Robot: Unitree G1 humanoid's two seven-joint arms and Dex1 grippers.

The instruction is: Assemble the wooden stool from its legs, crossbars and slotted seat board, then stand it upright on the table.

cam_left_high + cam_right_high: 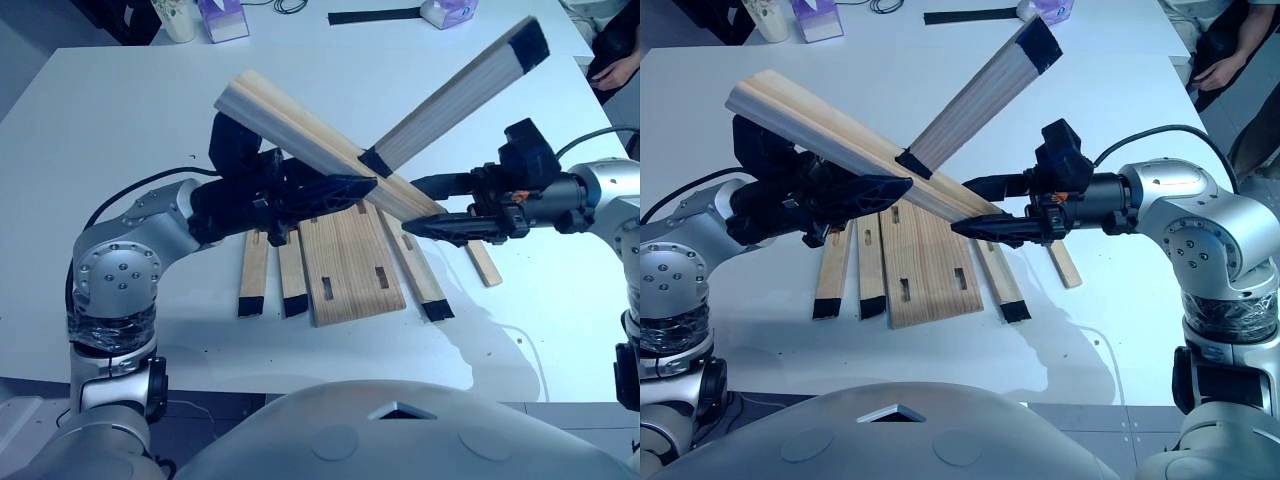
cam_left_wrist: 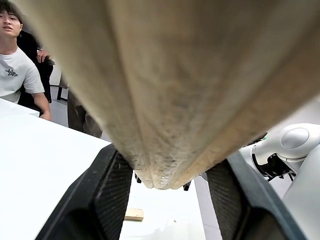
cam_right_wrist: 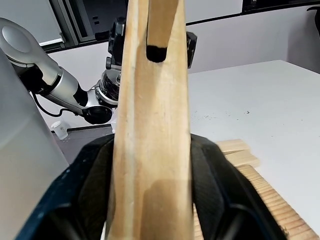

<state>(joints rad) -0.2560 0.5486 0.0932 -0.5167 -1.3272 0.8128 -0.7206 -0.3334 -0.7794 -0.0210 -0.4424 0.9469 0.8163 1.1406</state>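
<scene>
Jaws of left gripper [image 1: 350,187] and right gripper [image 1: 412,205] pinch one pale flat leg [image 1: 290,120]; one black-tipped crossbar [image 1: 460,100], one slotted grained seat board [image 1: 350,265], four flat slats [image 1: 253,272].

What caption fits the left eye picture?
Left gripper and right gripper hold a wooden plank with a crossbar jutting out, above the seat board.

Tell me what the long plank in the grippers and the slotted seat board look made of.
Long plank: pale, unvarnished-looking wood; lengthwise grain shows in the right wrist view. Slotted seat board: same light wood, matte, streaked with grain lines; whether solid or laminated is unclear.
</scene>
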